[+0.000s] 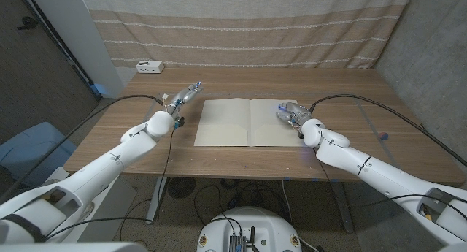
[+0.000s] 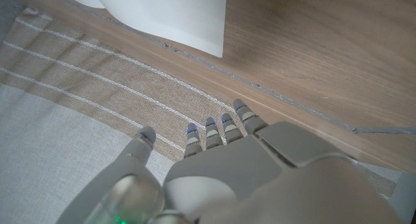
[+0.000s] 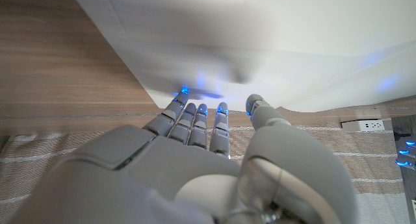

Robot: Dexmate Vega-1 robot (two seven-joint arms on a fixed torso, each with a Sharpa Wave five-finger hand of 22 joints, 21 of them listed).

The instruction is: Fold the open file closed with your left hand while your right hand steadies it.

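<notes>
- Two hands are working: the right hand is pressing down on the file's right page, gripping nothing.
- The file is lying open in the middle of the table.
- The left hand is hovering just left of it, fingers straight and empty.
- It should be sliding under the left edge, lifting the page over slowly, I think.

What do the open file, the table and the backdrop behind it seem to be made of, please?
The file looks like matte cream card or thick paper: flat, plain, with a centre crease, though plastic can't be ruled out. The table appears to be wood or wood-look laminate, with brown grain lines and a dull finish. The backdrop seems to be woven cloth, beige with pale stripes and a visible coarse weave.
</notes>
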